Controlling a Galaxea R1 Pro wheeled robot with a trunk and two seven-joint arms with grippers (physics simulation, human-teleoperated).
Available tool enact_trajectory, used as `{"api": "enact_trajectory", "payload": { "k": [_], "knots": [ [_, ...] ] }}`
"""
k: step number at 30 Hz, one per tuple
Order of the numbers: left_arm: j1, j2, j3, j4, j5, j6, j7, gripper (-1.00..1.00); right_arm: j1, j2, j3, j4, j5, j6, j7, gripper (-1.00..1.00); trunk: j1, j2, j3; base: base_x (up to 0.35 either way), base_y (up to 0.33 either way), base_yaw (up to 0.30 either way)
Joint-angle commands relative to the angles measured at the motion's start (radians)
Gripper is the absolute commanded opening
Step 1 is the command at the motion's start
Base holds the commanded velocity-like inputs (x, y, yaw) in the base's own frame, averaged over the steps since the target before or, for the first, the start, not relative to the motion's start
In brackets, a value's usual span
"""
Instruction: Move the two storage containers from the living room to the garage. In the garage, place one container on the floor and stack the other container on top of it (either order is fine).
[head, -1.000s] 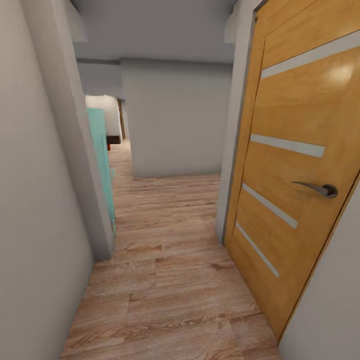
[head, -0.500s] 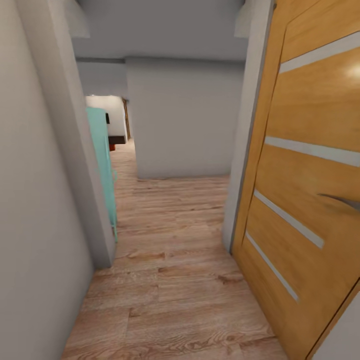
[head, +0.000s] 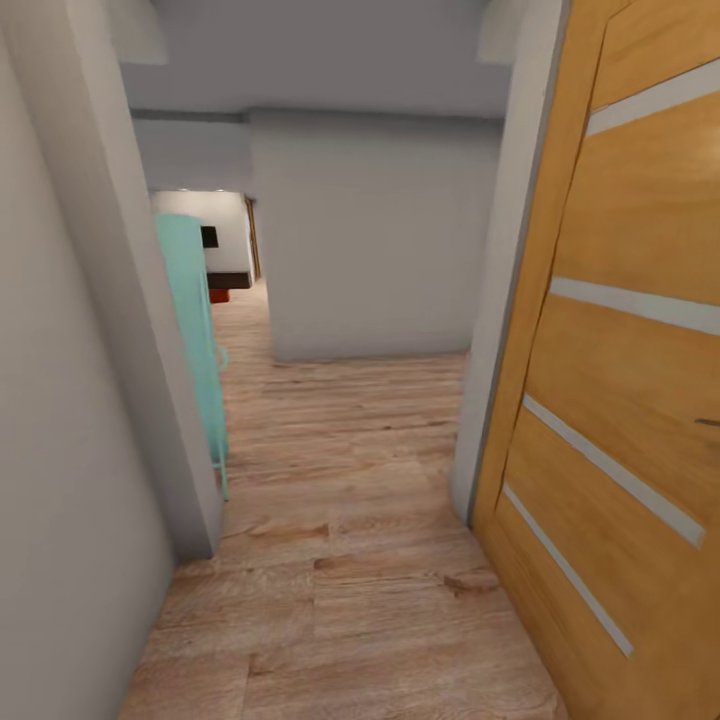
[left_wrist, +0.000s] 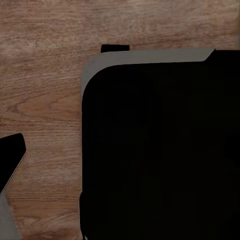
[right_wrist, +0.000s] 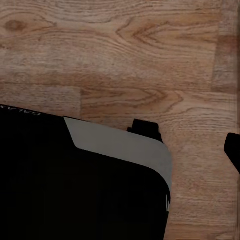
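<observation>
Transit step, judging by the scene: both wrist cams look down at wood-plank floor (right_wrist: 125, 60) past the robot's dark base (left_wrist: 160, 150), with no container in either view, and I can't tell how either claw stands, wide or narrow. Head cam: narrow corridor, orange wooden door (head: 630, 400) close on the right, grey wall corner (head: 150, 380) on the left, teal panel (head: 195, 330) just behind it, grey wall block (head: 370, 240) ahead. Neither storage container can be located from here; next move is probably steering left around that block toward the lit opening (head: 215, 240), keeping clear of door and corner.
</observation>
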Motion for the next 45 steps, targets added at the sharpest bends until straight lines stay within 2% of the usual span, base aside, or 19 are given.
{"api": "enact_trajectory", "payload": {
  "k": [1, 38, 45],
  "knots": [
    [0.0, 0.0, 0.0, 0.0, 0.002, -0.003, 0.0, 1.0, -0.001, 0.0, 0.006, 0.003, -0.01, -0.005, 0.007, 1.0, 0.001, 0.0, -0.001, 0.322, 0.0, 0.0],
    [0.0, 0.002, 0.005, 0.011, 0.003, -0.007, 0.001, 1.0, 0.0, 0.001, 0.009, 0.003, -0.006, -0.006, 0.006, 1.0, 0.001, 0.0, -0.001, 0.322, 0.0, 0.0],
    [0.0, 0.002, 0.005, 0.011, 0.002, -0.007, 0.001, 1.0, 0.0, -0.001, 0.009, 0.003, -0.006, -0.007, 0.005, 1.0, 0.001, 0.0, -0.001, 0.322, 0.0, 0.148]
  ]
}}
